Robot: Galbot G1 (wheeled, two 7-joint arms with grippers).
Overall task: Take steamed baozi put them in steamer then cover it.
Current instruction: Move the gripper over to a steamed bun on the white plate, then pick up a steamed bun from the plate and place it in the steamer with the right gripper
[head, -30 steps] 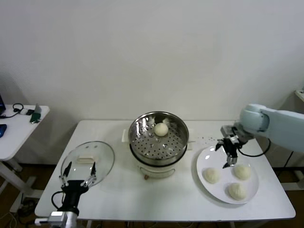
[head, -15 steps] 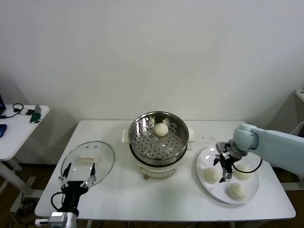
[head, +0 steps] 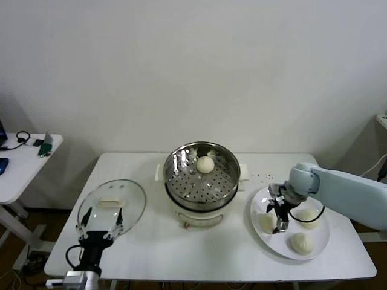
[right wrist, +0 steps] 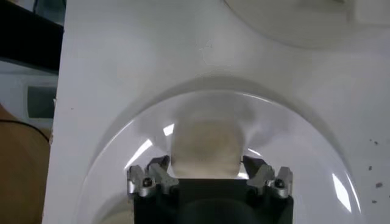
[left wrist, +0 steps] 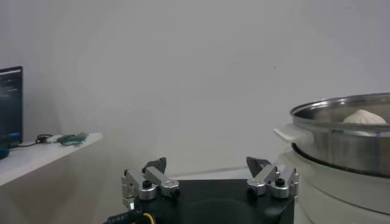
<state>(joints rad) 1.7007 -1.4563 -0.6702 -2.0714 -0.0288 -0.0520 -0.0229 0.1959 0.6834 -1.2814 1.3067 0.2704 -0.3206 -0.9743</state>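
White table [head: 199, 248], steamer [head: 202, 176] in the middle, plate [head: 319, 241] on your right.
Your right gripper [right wrist: 207, 172] is closing around a baozi [right wrist: 204, 146] on that plate; your left gripper [head: 100, 219] idles, fingers wide, beside the cover [head: 112, 204].

- Four steamed baozi: one [head: 205, 164] inside the steamer [head: 202, 175], three on the plate [head: 318, 240] — [head: 265, 222], [head: 308, 217], [head: 301, 243]
- One steamer
- One cover [head: 112, 205]
- One white plate
- Two grippers: left [head: 99, 221], right [head: 278, 214]
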